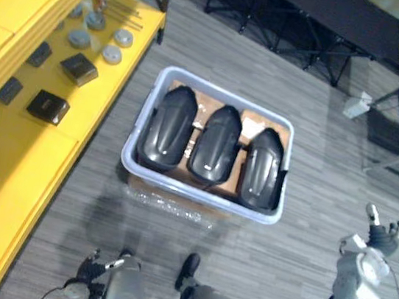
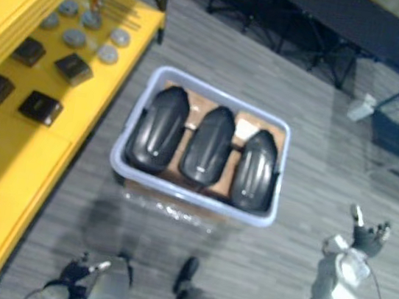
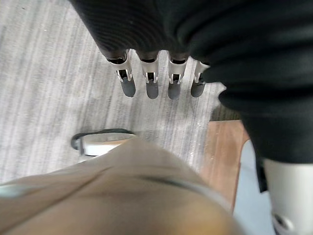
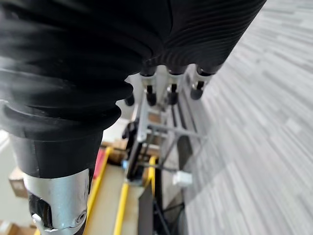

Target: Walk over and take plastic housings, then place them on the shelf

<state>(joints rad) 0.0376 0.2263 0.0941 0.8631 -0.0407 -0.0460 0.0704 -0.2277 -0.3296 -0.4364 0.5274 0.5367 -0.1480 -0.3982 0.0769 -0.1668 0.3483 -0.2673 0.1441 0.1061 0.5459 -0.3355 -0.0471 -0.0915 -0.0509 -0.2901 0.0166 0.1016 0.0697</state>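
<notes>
Yellow shelf runs down the left. Its near stretch is bare beside a brown cardboard box, so that looks like the drop zone.

Pale tub sits on the floor just right of the shelf, ahead of me. All three black housings are in it, side by side, domed backs up, long axis running near to far: left one, middle one, right one. They're packed close, touching or nearly so. Cardboard shows under them at the far end.

Handling, my guess: hollow moulded shells, so light and stiff, maybe a little flex if squeezed across the open side. The glossy dome is slippery, so no purchase on top. I'd take one by its long edges, a hand on each side, fingers hooked under the rim. I'd start with an outer one, since the tub-wall side looks easier to get into than the gap between two shells.

My left hand hangs near left, fingers straight and loose, empty. My right hand is near right, well apart from the tub, fingers relaxed, empty.

Black boxes and grey discs lie further along the shelf. I'd keep clear of them when placing.
</notes>
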